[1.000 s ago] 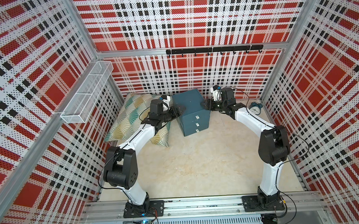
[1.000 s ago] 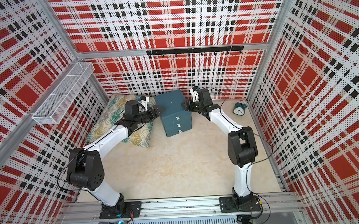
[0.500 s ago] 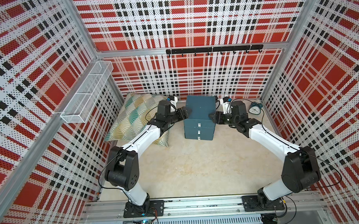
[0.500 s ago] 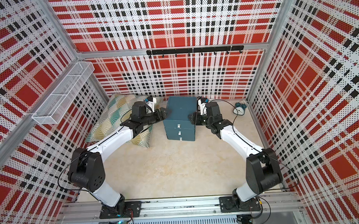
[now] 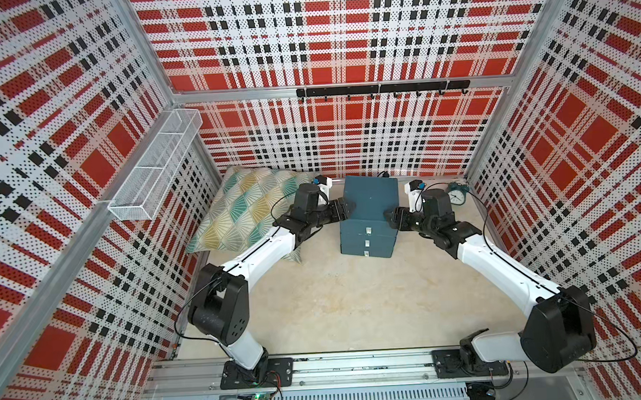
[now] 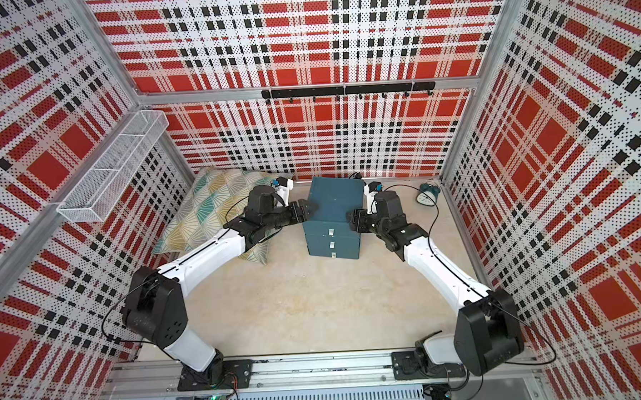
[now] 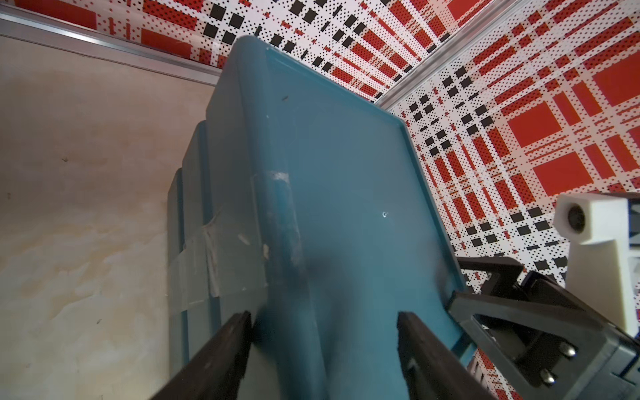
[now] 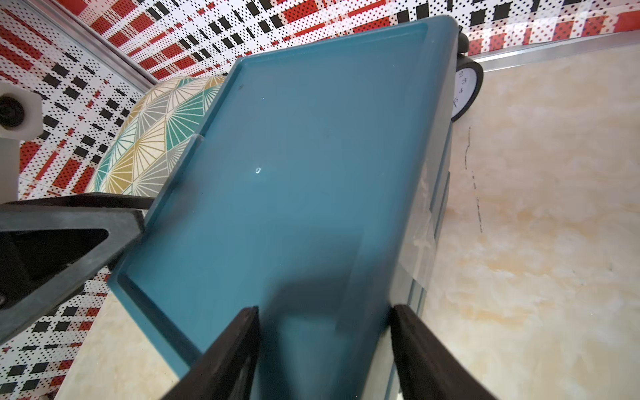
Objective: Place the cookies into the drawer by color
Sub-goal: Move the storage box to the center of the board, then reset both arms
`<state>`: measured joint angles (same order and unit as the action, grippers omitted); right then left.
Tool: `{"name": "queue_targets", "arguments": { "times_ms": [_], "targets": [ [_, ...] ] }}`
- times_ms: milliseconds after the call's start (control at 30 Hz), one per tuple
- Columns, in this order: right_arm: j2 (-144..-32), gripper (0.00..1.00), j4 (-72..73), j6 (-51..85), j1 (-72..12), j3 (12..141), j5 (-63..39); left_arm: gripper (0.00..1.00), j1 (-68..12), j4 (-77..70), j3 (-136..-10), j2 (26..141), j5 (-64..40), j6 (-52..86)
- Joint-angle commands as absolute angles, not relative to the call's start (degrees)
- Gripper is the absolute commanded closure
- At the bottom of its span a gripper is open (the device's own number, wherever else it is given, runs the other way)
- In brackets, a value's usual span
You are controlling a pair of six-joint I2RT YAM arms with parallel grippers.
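Here, on the left gripper [image 7: 323, 315], the jaws stand part-open astride the upper left edge of the drawer [image 5: 371, 200]. On the right gripper [image 8: 325, 308], the jaws stand likewise astride its upper right edge. The drawer stands upright on the worktop [image 5: 353, 303] near the back wall, between a patterned cushion [image 5: 248, 207] and an alarm clock [image 5: 458, 196].

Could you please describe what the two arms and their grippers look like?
The left arm and right arm have white link shells, bulky black joints and thin black looping cables. The left gripper and right gripper are black with flat dark fingers and a white camera mount each.
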<state>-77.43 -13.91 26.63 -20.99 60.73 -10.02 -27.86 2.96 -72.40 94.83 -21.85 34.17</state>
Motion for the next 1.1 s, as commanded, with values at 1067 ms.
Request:
{"name": "queue_targets", "arguments": {
  "times_ms": [1067],
  "targets": [
    [-44.5, 0.0, -28.7, 23.2, -18.3, 53.9, -9.0, 0.01, -42.7, 8.6, -66.8, 69.8, 2.7, 28.0]
  ]
}}
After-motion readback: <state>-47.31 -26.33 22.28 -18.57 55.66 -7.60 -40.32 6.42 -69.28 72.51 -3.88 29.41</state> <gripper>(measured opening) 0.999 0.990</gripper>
